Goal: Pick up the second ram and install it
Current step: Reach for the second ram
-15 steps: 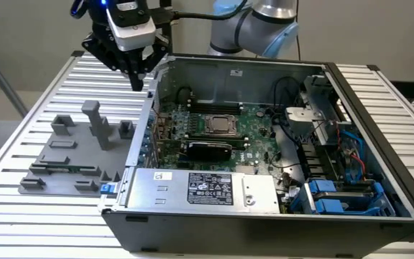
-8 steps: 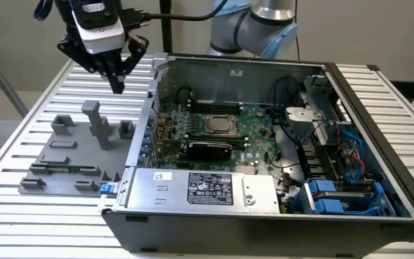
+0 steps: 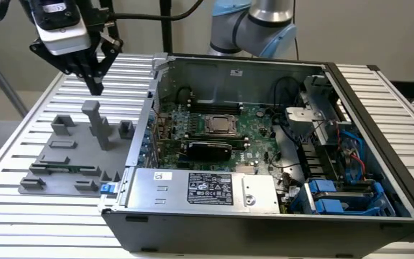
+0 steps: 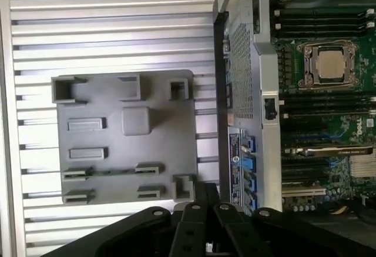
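Gripper (image 3: 94, 86) hangs over the far end of the grey tray (image 3: 49, 186), up in the air and not touching it. Its jaws are pressed close together, and nothing is held between them. In the wrist view the gripper (image 4: 202, 197) points down at the edge of the tray (image 4: 176, 127) that is closest to the case (image 4: 264, 80).

The ram (image 3: 63, 169) seems to sit in the tray. It looks like a thin dark strip standing on its edge between two small holders. In the wrist view the ram (image 4: 111, 172) shows as a thin line running from one holder to the other. It is hard to see more of it than that. The next pair of holders beside it has no strip in it. The gripper is well apart from the ram.

A tall post (image 3: 95, 124) stands up from the middle of the tray, just under the gripper.

The tray lies on a table (image 3: 6, 162) made of metal slats. The open case (image 3: 264, 232) sits just beside it, on the exterior view's right. Inside the case is a green board (image 3: 257, 140) with a square silver chip (image 3: 223, 125) in the middle. Long dark slots run along both sides of the chip. A silver box (image 3: 200, 189) with a label fills the near corner of the case. The arm (image 3: 264, 27) rises behind the case.
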### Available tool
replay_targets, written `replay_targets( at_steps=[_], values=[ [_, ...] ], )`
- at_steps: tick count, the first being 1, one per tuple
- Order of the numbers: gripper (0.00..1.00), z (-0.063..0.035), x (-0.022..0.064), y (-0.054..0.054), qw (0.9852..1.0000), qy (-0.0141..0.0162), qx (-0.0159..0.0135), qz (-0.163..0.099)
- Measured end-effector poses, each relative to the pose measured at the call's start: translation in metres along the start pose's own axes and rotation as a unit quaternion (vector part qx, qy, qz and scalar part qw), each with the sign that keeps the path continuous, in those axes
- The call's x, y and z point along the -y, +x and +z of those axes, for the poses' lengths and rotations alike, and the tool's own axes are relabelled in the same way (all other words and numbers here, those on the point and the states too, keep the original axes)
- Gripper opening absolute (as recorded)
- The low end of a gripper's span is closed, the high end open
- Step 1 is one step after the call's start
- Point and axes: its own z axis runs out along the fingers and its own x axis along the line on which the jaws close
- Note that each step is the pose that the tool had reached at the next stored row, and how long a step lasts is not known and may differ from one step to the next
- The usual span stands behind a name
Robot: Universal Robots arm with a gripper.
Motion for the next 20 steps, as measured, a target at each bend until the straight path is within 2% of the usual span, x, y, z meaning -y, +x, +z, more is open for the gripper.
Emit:
replay_targets(
  at_steps=[5, 9, 20],
  values=[
    [0.0, -0.0002, 0.0032, 0.023, 1.0, -0.0001, 0.0022, 0.0],
    [0.0, 0.0015, 0.0053, 0.041, 1.0, -0.0001, 0.0022, 0.0],
    [0.0, 0.0147, 0.0097, 0.091, 1.0, 0.0011, 0.0022, 0.0]
  ],
)
